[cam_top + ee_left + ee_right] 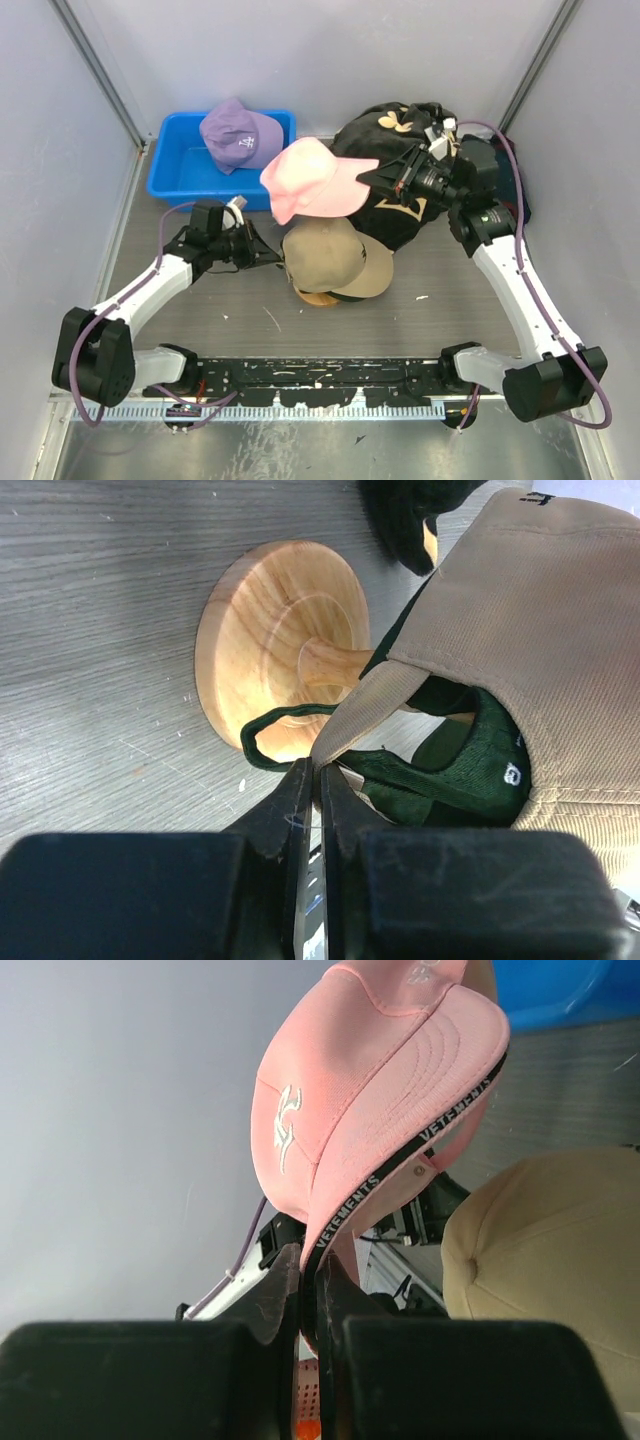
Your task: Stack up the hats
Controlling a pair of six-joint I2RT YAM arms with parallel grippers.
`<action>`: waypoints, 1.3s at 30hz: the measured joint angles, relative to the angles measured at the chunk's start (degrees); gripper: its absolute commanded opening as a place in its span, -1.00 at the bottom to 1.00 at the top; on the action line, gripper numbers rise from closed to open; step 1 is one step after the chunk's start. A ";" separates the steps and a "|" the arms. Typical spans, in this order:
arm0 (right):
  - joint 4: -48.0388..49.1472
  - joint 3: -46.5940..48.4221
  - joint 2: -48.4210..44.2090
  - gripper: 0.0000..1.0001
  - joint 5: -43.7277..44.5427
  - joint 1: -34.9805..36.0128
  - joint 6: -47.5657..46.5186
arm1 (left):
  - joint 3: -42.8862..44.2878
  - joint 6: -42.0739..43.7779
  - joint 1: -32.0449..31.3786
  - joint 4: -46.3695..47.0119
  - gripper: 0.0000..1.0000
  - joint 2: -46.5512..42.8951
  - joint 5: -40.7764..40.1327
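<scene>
The tan hat [328, 253] sits over the dark green hat [368, 291] on the wooden stand [318, 298]. My left gripper [272, 258] is shut on the tan hat's lower edge. In the left wrist view the gripper [318, 772] pinches that tan edge [350, 715], with the green hat [450, 775] under it. My right gripper [385, 178] is shut on the brim of the pink hat [310, 180] and holds it in the air above and behind the tan hat. In the right wrist view the gripper [312, 1272] grips the pink hat [370, 1110]. The lavender hat [238, 135] lies in the blue bin [175, 165].
A black cloth with tan flower marks [405, 215] lies under the right gripper, at the back right. The stand's round wooden base [270, 640] rests on the grey table. Grey walls close in the left, right and back.
</scene>
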 measured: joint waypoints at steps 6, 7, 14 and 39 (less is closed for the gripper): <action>3.74 -4.55 -0.59 -0.99 -1.42 3.67 4.96 | -0.72 -0.90 -0.02 2.38 -0.80 2.01 0.24; 4.02 -5.40 -0.81 -0.99 -1.86 4.02 5.40 | -0.72 -0.96 -0.02 2.54 -0.80 2.54 0.26; 6.69 -13.81 -3.93 -0.99 -4.02 3.82 7.17 | -0.72 -1.20 -0.02 3.89 -0.84 4.24 0.52; 0.87 -31.80 -16.55 -0.99 -12.33 -9.44 0.44 | -0.37 -1.11 -0.02 4.61 -0.94 6.14 1.49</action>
